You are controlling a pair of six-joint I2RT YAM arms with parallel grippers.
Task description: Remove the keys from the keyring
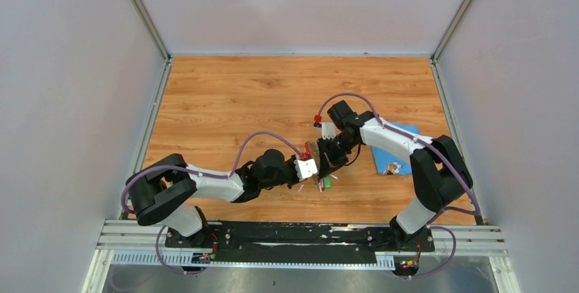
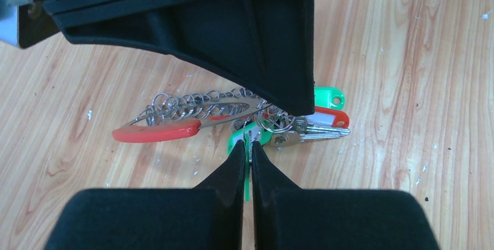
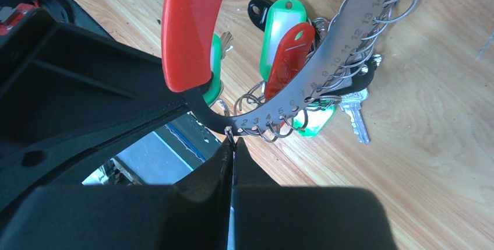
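Keyring: at bench centre, where the two wrists meet. Its numbered metal band arches up toward the right wrist camera, with the red part at one end. Small rings thread the holed edge.

Keys: bunched at the band's low end, green and red caps together. Blades are on or just above the wood; cannot tell which.

Right gripper: fully closed, pinching a small ring at the band's bottom edge beside the low-numbered holes. Judged role: anchor, so the keyring cannot swing or slide when a key is tugged.

Left gripper: fully closed on one of the keys by its green cap. A sliver of green shows in the slit between the fingers. Judged role: puller.

Grippers sit tip to tip, nearly touching and opposed. Likely reason: the load goes into one small ring close to both grips, not along the whole band.

Status: no key lies apart from the bunch, so the task looks to be at an early stage.

Risk: the cap is smooth plastic and may slip. A split ring may not yield to a straight pull and probably needs feeding round its coil.
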